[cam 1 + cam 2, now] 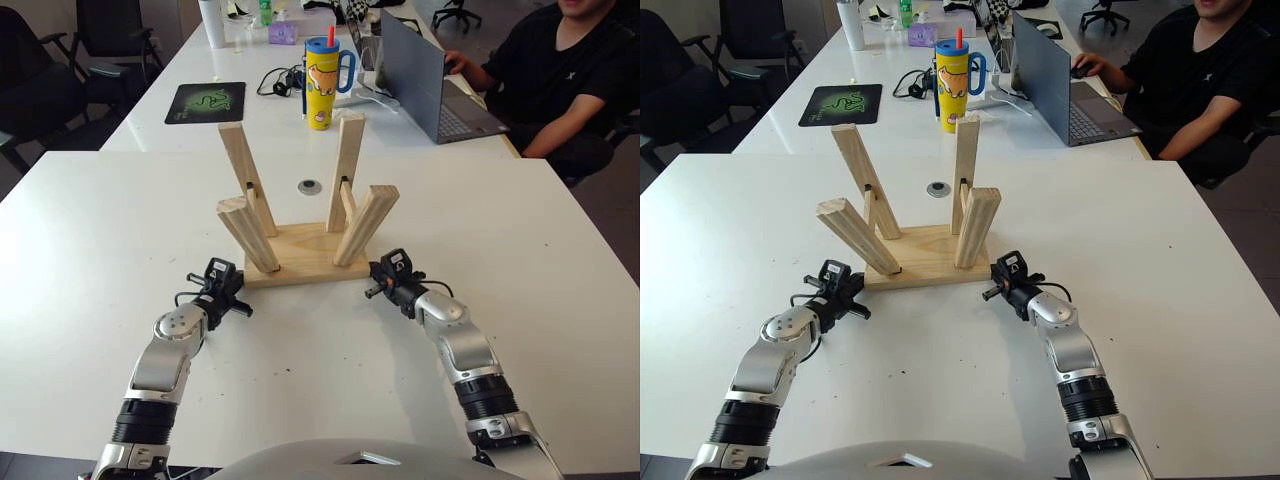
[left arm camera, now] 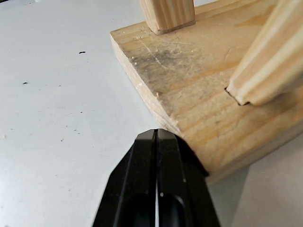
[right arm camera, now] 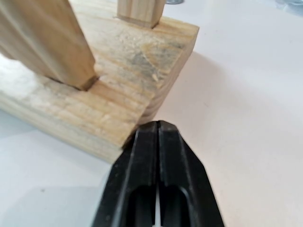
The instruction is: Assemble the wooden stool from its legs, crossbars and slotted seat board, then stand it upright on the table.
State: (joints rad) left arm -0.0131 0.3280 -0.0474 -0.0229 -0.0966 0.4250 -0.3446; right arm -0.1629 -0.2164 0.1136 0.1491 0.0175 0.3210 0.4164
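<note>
stool [image 1: 300,215]: is lying upside down on the near white table [image 1: 100,250], not yet standing upright.
seat board [image 1: 300,262]: is resting flat on the table, its near edge facing the robot.
legs [image 1: 247,165]: four are sticking up out of the board and splaying outward; the two near ones are leaning hard to either side.
crossbars: a short wooden piece [image 1: 262,213] is showing low beside a back leg; whether it is a seated crossbar, i cannot tell.
left gripper [image 2: 156,138]: fingers are pressed together on nothing, tip sitting just beside the board's near left corner.
right gripper [image 3: 158,126]: also pinched closed and empty, tip sitting just beside the near right corner.
what could go wrong: with both jaws closed, any nudge is likely just sliding the board away instead of lifting it. in turning it over, a loosely seated leg could be working out of its slot. the splayed legs may also be catching the table unevenly and tipping the stool.
in the way: a round cable grommet [image 1: 310,186] is sitting in the table just behind the stool, where a leg could be catching.
further off: a yellow tumbler [image 1: 322,85], a mouse mat [image 1: 205,102] and a laptop [image 1: 415,70] are sitting on the second table, well apart.
</note>
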